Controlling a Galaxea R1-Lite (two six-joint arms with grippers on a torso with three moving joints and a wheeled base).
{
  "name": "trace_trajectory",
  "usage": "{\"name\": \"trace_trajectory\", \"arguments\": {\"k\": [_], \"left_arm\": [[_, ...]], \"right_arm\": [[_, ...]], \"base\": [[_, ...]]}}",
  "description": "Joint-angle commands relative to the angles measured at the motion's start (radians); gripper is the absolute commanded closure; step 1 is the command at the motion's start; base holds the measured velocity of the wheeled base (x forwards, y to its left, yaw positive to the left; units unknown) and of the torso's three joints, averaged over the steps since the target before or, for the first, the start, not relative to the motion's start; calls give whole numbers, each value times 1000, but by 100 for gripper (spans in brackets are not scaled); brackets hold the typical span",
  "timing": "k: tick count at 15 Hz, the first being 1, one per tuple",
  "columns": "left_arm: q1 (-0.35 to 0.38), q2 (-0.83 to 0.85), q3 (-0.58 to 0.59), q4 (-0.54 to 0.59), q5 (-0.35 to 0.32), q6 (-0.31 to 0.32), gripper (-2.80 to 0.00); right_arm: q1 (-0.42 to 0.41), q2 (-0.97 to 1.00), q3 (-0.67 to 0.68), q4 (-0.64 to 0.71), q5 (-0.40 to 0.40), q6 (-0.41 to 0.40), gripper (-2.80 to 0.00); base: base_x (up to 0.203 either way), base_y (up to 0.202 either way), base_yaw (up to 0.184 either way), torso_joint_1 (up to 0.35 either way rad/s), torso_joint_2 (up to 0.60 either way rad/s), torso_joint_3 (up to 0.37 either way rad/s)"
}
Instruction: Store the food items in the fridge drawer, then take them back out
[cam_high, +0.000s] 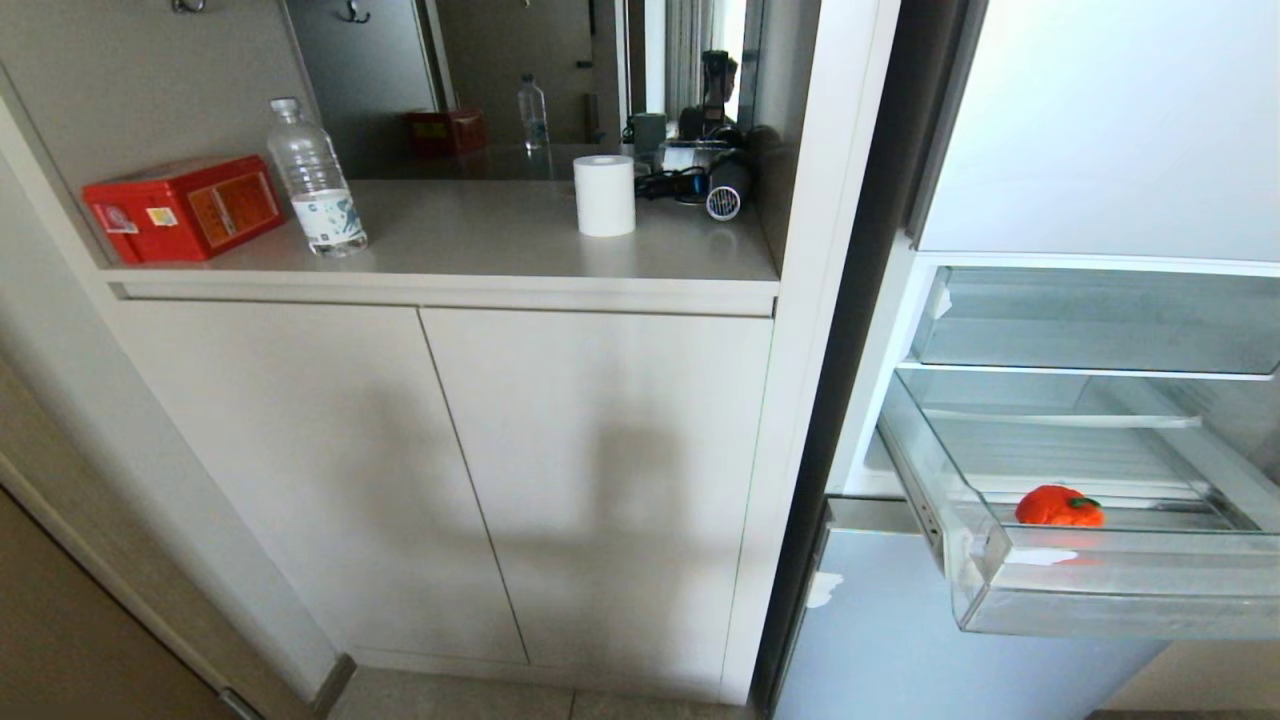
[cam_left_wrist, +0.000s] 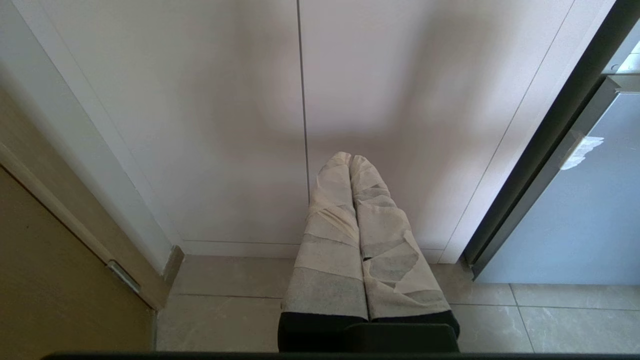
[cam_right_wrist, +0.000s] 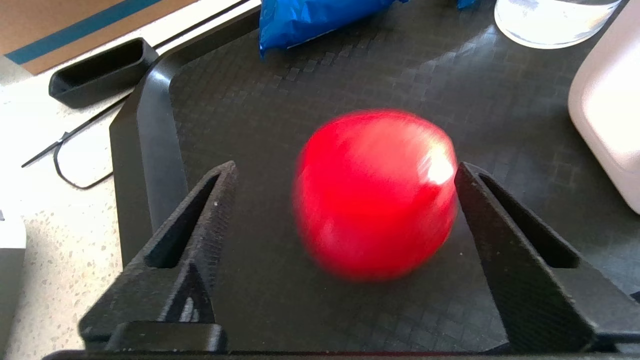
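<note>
Two pale cabinet doors (cam_high: 450, 480) fill the middle of the head view, beneath a beige countertop (cam_high: 480, 240) set in a mirrored niche. On that countertop, at the upper left of the frame, stand a red box (cam_high: 180, 208) with orange labels whose print is too small to read and a clear water bottle (cam_high: 315, 180) with a pale label, also unreadable; a white paper roll (cam_high: 604, 195) stands further right, with dark appliances (cam_high: 715, 180) behind it. At the right of the frame the fridge is open: a shallow clear tray (cam_high: 1090, 320) sits above, and the fridge drawer (cam_high: 1120, 590) is pulled out below it, with the orange-red fruit (cam_high: 1060, 507) lying inside near its front wall. A lower glossy panel (cam_high: 900, 640) shows beneath.

Seen from the left wrist, the left gripper (cam_left_wrist: 350, 160) hangs low before the cabinet doors over grey floor tiles (cam_left_wrist: 550, 310), its tape-wrapped fingers (cam_left_wrist: 335, 200) pressed together on nothing.

Seen from the right wrist, the right gripper (cam_right_wrist: 345, 170) hovers over a black woven-textured tray (cam_right_wrist: 300, 90), its jaws spread wide to either side of the red fruit (cam_right_wrist: 375, 195), which rests on the tray; one finger stands just beside it, the other apart. A blue packet (cam_right_wrist: 310, 20) lies at the upper edge, a glass container (cam_right_wrist: 550, 20) at the upper right.
</note>
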Motion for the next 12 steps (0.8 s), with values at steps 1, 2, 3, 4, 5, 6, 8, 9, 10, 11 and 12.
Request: {"name": "trace_trajectory", "arguments": {"k": [1,2,3,4,5,6,8,9,10,11,12], "left_arm": [[0,2,0,1,1,0,0],[0,2,0,1,1,0,0],[0,2,0,1,1,0,0],[0,2,0,1,1,0,0],[0,2,0,1,1,0,0],[0,2,0,1,1,-1,0],[0,2,0,1,1,0,0],[0,2,0,1,1,-1,0],[0,2,0,1,1,0,0],[0,2,0,1,1,0,0],[0,2,0,1,1,0,0]], "right_arm": [[0,-1,-2,-3,2,1,-280],[0,-3,-2,-4,4,2,-280],[0,-12,-1,-4,5,3,-280],[0,-31,0,-4,6,6,-280],[0,-65,5,-3,8,15,-280],[-1,-110,11,1,9,28,-280],[-1,-200,23,18,11,75,-280],[0,-264,31,34,15,96,-280],[1,-320,36,48,23,123,-280],[5,-388,37,67,39,158,-280],[9,-464,32,94,63,197,-280]], "base": [[0,0,0,0,0,0],[0,0,0,0,0,0],[0,0,0,0,0,0],[0,0,0,0,0,0],[0,0,0,0,0,0],[0,0,0,0,0,0],[0,0,0,0,0,0],[0,0,0,0,0,0],[0,0,0,0,0,0],[0,0,0,0,0,0],[0,0,0,0,0,0]]}}
